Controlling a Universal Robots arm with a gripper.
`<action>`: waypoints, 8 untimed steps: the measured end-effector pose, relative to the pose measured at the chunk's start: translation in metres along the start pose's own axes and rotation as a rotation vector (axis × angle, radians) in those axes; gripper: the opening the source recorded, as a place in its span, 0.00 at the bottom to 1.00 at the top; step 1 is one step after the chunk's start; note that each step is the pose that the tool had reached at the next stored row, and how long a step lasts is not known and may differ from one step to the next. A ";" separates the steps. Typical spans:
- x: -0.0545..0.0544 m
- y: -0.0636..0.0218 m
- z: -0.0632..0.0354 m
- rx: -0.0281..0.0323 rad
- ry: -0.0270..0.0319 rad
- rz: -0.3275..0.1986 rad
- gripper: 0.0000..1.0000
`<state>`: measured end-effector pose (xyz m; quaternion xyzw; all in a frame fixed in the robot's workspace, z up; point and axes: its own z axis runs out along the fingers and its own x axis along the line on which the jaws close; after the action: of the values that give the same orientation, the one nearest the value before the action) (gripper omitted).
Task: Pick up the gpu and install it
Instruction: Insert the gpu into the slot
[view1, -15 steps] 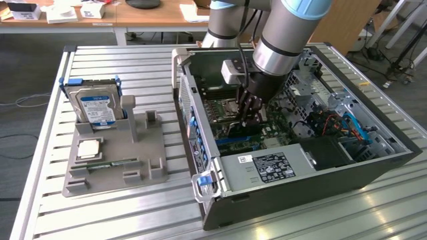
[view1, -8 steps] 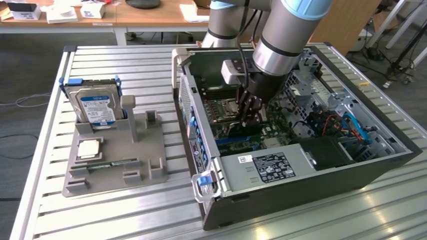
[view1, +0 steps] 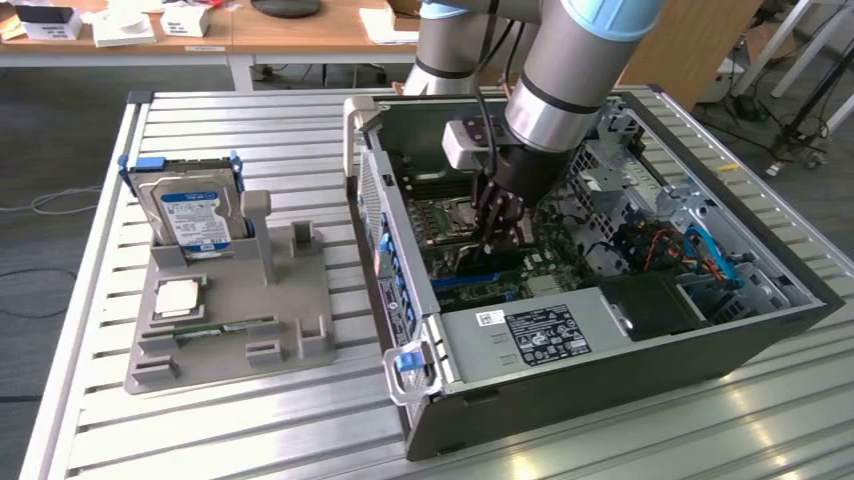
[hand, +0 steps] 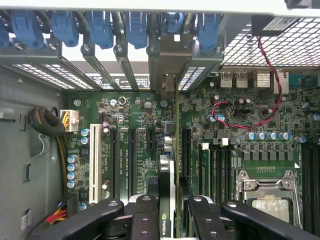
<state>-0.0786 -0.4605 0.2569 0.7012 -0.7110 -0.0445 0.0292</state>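
Note:
The gpu (hand: 169, 165) is seen edge-on in the wrist view, a thin green card with a black cooler. It stands upright over the motherboard (hand: 135, 125) between the long black expansion slots. Its silver end bracket (hand: 167, 82) lies against the case's rear slot openings. My gripper (hand: 170, 202) is shut on the gpu, with a black finger (hand: 146, 210) on each side of the card. In the exterior view the gripper (view1: 501, 228) reaches down inside the open computer case (view1: 747, 345), just above the motherboard. I cannot tell whether the card's edge sits in a slot.
A grey holder (view1: 287, 310) on the exterior view's left carries a silver hard drive (view1: 194, 212), a processor (view1: 180, 298) and a memory stick (view1: 214, 328). Blue slot latches (hand: 135, 25) line the case's rear. The power supply (view1: 547, 335) and case walls close in around the arm.

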 end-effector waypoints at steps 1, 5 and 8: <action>0.000 0.0000 0.0002 0.0000 -0.0001 0.000 0.27; 0.000 -0.0001 0.0007 0.0001 -0.0001 0.000 0.27; 0.000 -0.0001 0.0009 0.0001 -0.0002 0.000 0.27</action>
<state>-0.0785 -0.4605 0.2560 0.7012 -0.7110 -0.0446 0.0291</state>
